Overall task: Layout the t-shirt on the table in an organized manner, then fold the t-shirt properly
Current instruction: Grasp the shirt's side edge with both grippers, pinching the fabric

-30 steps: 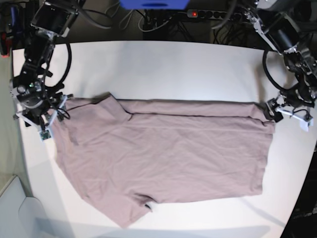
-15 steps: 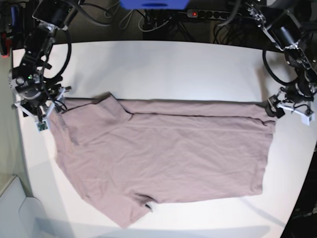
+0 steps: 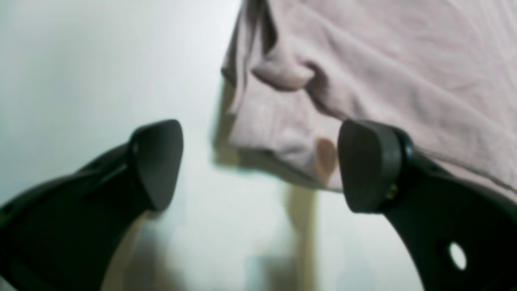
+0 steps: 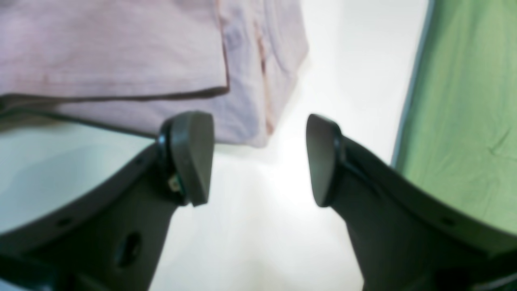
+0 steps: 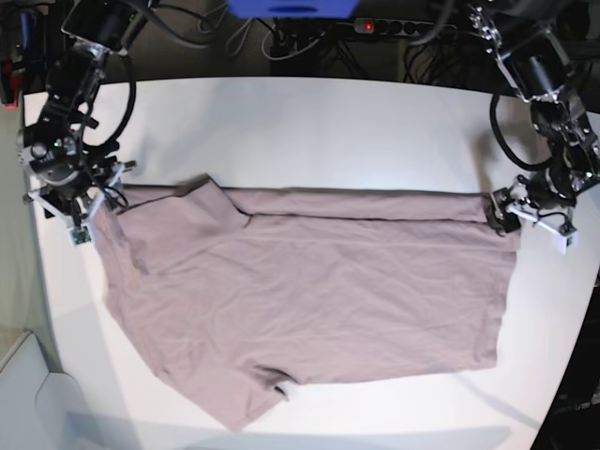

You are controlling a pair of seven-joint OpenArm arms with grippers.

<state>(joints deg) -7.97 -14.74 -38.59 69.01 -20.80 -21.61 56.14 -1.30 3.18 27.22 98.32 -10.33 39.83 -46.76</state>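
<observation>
The t-shirt (image 5: 309, 300) lies spread flat on the table (image 5: 309, 122), filling most of the middle and near part of the surface. Its far edge is folded over into a long straight band running left to right. One sleeve points toward the near left edge of the table.

The left gripper (image 3: 258, 165) sits at the right end of the shirt, beside the far right corner of the cloth. Its jaws stand wide apart and hold nothing. One fingertip (image 3: 369, 165) overlaps the bunched corner of the shirt in the left wrist view; the other is over bare table.

The right gripper (image 4: 258, 157) sits at the far left corner of the shirt. Its jaws are likewise spread and empty, with the cloth edge just beyond one fingertip (image 4: 192, 155). A green surface (image 4: 464, 121) lies beyond the table edge.
</observation>
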